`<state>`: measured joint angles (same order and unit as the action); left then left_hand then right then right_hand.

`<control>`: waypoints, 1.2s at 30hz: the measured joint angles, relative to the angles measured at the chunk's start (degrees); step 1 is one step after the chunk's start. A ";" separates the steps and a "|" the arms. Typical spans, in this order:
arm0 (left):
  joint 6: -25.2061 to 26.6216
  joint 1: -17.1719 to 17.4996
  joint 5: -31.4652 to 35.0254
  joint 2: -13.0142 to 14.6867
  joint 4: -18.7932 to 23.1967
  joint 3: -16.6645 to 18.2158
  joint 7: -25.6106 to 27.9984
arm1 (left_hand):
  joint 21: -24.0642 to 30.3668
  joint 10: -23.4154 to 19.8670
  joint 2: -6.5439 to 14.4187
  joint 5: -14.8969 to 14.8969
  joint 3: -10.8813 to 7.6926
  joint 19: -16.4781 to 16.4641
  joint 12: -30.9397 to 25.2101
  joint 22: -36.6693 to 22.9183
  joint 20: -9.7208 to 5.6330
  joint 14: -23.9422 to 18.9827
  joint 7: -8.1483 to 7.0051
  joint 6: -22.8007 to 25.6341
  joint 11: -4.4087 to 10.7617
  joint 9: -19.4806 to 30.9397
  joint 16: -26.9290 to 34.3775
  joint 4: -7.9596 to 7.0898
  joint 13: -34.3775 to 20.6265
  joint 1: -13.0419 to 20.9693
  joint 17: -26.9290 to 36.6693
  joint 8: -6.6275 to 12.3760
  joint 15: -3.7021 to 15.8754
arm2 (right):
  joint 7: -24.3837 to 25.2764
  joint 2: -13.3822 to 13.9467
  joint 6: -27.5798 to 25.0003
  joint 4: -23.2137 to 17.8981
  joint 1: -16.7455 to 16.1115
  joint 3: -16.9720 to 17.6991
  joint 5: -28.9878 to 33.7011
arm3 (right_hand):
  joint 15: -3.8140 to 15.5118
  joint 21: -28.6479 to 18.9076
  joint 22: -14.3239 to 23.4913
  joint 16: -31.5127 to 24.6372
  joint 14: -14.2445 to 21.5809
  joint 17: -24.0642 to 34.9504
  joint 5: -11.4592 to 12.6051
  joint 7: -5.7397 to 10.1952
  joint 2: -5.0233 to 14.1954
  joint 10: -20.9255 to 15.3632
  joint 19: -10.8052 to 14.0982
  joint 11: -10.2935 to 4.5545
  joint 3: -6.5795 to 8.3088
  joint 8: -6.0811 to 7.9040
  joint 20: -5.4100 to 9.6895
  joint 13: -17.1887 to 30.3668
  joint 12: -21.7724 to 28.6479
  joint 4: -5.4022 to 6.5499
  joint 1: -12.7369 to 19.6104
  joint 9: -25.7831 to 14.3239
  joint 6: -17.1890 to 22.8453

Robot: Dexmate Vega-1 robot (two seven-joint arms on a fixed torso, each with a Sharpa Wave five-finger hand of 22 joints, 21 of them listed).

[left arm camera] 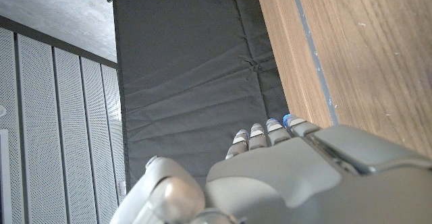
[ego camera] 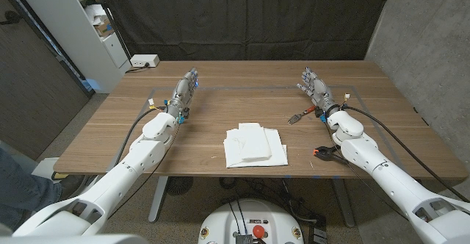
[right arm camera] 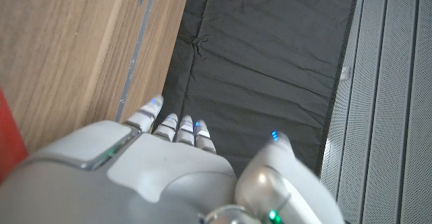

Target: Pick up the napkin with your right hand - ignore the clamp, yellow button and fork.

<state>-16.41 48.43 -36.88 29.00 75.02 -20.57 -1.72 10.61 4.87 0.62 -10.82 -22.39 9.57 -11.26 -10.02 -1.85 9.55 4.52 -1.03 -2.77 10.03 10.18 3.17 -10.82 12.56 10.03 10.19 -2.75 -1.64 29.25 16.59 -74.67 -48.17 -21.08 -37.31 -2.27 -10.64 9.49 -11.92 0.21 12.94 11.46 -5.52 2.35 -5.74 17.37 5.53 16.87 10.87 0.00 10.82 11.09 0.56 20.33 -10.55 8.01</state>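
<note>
A white napkin [ego camera: 253,147], a loose stack of folded sheets, lies near the table's front edge at the middle. My right hand [ego camera: 314,88] is up on the right half of the table, well behind and to the right of the napkin, fingers stretched out and apart, holding nothing. The right wrist view shows the palm of that hand [right arm camera: 135,170] over the wood, fingers pointing at the dark curtain. My left hand [ego camera: 187,88] mirrors it on the left half, fingers extended and empty; its palm [left arm camera: 290,177] is seen in the left wrist view.
A fork [ego camera: 297,116] lies just in front of my right hand. A black clamp with an orange tip [ego camera: 325,153] sits beside my right forearm near the front edge. A white power strip [ego camera: 143,61] sits at the back left corner. Blue tape lines mark the tabletop [ego camera: 242,90].
</note>
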 measured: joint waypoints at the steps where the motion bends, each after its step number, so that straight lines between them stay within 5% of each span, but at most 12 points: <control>1: 0.33 0.11 0.38 -0.06 0.14 0.17 0.01 | 0.00 0.00 0.00 0.00 0.00 0.00 0.00 0.00 0.00 0.00 0.00 0.00 0.00 0.00 0.00 0.00 0.00 0.00 0.00 0.00 0.00 | 0.00 0.06 -0.01 -0.09 0.00 0.08 0.00 | 0.00 0.00 0.00 0.00 0.00 0.00 0.00 0.00 0.00 0.00 0.00 0.00 0.00 0.00 0.00 0.00 0.00 0.00 0.00 0.00 0.00; 36: 3.11 1.88 3.14 -0.92 2.76 3.17 -1.40 | 0.20 0.31 0.23 0.01 0.02 0.27 0.00 0.01 0.77 -0.01 -0.02 0.00 0.32 -0.01 -0.01 -0.01 0.01 0.22 -0.01 0.22 0.00 | -0.28 1.60 0.62 -2.97 -1.55 0.32 0.25 | 0.02 0.00 -0.01 0.00 0.00 -0.17 -0.01 0.40 0.31 0.01 -0.02 -0.01 0.23 0.00 0.00 -0.02 0.00 -0.23 0.30 0.01 0.39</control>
<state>-13.30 50.31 -33.73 28.09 77.78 -17.40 -3.12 10.82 5.18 0.85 -10.81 -22.37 9.85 -11.26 -10.01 -1.08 9.54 4.50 -1.03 -2.45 10.02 10.17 3.16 -10.80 12.79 10.01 10.41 -2.75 -1.93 30.85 17.21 -77.63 -49.72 -20.76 -37.06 -2.25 -10.64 9.48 -11.92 0.21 12.77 11.45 -5.12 2.66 -5.74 17.35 5.52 17.10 10.87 0.00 10.80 11.08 0.33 20.62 -10.54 8.40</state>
